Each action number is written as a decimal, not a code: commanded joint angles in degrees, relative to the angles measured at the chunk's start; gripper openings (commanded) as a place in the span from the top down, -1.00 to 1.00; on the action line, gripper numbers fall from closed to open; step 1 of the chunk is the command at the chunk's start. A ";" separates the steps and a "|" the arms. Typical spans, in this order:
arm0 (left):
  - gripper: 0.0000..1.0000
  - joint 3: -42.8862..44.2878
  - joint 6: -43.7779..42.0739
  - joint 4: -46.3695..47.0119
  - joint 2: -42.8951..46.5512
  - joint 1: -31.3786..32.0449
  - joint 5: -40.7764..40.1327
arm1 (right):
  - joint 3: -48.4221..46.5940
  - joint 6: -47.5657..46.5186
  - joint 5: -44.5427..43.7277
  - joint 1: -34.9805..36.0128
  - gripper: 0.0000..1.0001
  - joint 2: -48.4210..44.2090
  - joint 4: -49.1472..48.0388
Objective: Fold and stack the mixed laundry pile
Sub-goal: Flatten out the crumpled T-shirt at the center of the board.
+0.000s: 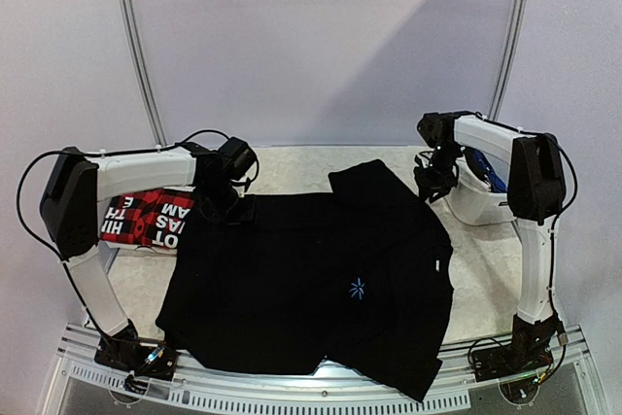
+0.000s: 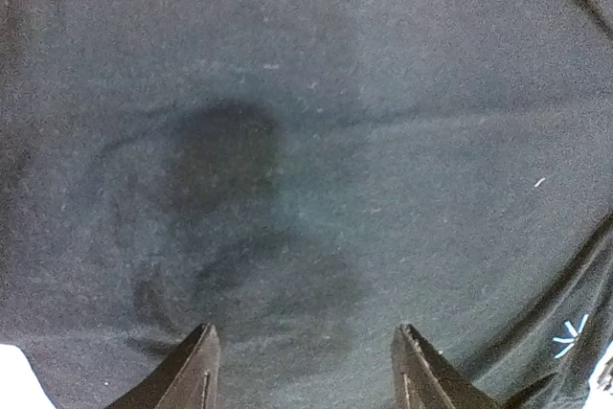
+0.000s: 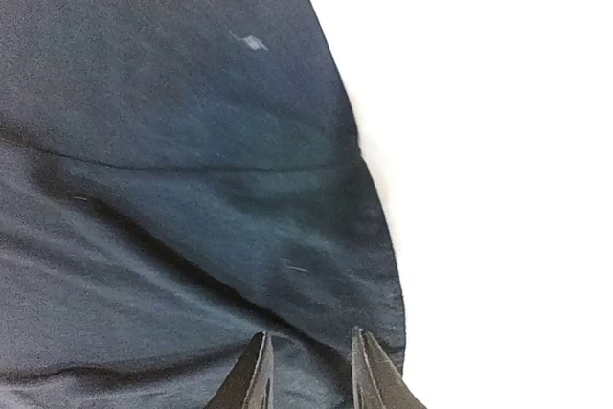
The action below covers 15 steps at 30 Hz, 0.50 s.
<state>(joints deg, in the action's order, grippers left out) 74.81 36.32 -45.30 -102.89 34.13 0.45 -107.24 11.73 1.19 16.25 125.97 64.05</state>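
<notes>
A plain black shirt [image 1: 321,279] with a small blue logo [image 1: 358,288] lies spread across the table. A red-black plaid garment with white lettering [image 1: 146,219] lies at the left, partly under the left arm. My left gripper [image 1: 231,206] hovers over the black shirt's upper left part. In the left wrist view its fingers [image 2: 305,332] stand wide open over the black cloth [image 2: 306,141], with nothing between them. My right gripper [image 1: 432,190] is at the shirt's upper right edge. Its jaws [image 3: 309,335] are open by a narrow gap, with nothing in the gap.
A white plastic basket [image 1: 476,203] stands at the right, behind the right gripper, with a bit of blue cloth [image 1: 489,170] showing in it. The shirt's hem hangs over the table's near edge [image 1: 321,376]. Bare white table [image 3: 498,189] lies right of the shirt.
</notes>
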 commanded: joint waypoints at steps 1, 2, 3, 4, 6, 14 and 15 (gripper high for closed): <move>-0.22 2.08 0.67 -0.67 -0.83 0.94 -0.15 | -3.47 -0.27 3.72 0.01 0.41 -1.56 2.42; -0.22 2.22 0.68 -0.77 -0.82 0.94 -0.25 | -3.31 0.10 4.81 0.39 0.40 -2.84 2.33; -0.22 2.31 0.69 -0.86 -0.76 0.94 -0.27 | -2.52 0.41 5.61 0.95 0.39 -3.72 2.03; -0.22 2.31 0.69 -0.99 -0.66 0.94 -0.27 | -1.53 0.67 6.20 1.57 0.36 -4.98 1.65; -0.22 2.36 0.69 -1.08 -0.36 1.02 -1.11 | 1.06 1.57 7.35 3.32 0.31 -7.54 0.84; -0.21 2.41 -0.22 -1.17 -0.73 1.91 -4.11 | 10.54 7.23 6.24 11.23 -0.03 -12.92 -5.24; -0.21 2.89 -0.31 -1.12 -1.18 1.91 -4.24 | 10.25 8.13 5.69 11.51 -0.06 -12.48 -5.82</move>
<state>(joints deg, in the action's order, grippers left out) 76.05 36.60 -45.93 -102.89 34.92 -2.15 -98.39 16.03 7.42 25.98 114.37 62.33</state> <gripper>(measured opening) 0.606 0.509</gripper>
